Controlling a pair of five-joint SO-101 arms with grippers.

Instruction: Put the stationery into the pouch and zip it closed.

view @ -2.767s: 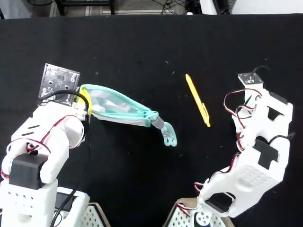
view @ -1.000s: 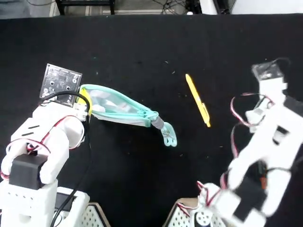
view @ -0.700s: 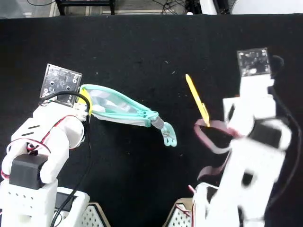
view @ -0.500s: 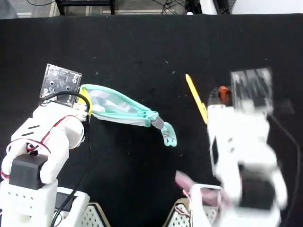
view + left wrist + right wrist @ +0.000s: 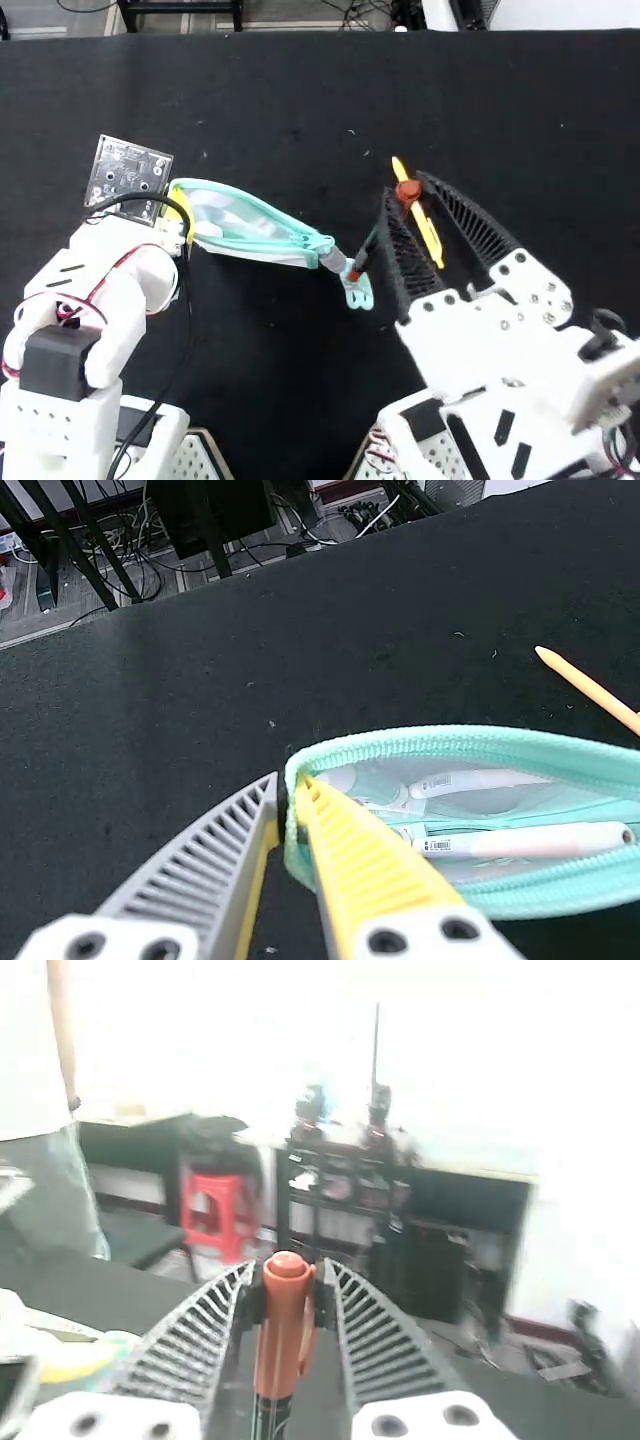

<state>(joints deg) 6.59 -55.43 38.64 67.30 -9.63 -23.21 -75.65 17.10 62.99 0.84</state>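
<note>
A teal pouch (image 5: pixel 250 230) lies open on the black table, with white pens (image 5: pixel 500 840) inside it. My left gripper (image 5: pixel 182 215) is shut on the pouch's rim (image 5: pixel 450 745) at its left end, the grey and yellow fingers pinching the zip edge (image 5: pixel 288 785). The zip pull (image 5: pixel 357 288) lies at the pouch's right end. A yellow pen (image 5: pixel 420 212) lies on the table right of it, also seen as the yellow pen (image 5: pixel 590 690). My right gripper (image 5: pixel 403 183) hangs over that spot, shut on an orange pen (image 5: pixel 285 1330), whose cap (image 5: pixel 407 192) is up and whose tip (image 5: pixel 352 272) points down near the zip pull.
The black cloth (image 5: pixel 300 100) covers the table, with bare room at the back and in front of the pouch. Beyond the far edge are cables and furniture legs (image 5: pixel 200 530). A red stool (image 5: pixel 215 1215) stands in the room behind.
My right arm has swung from the table's right side to the middle, carrying the orange pen over the yellow pen and the zip pull. The left arm and pouch have not moved.
</note>
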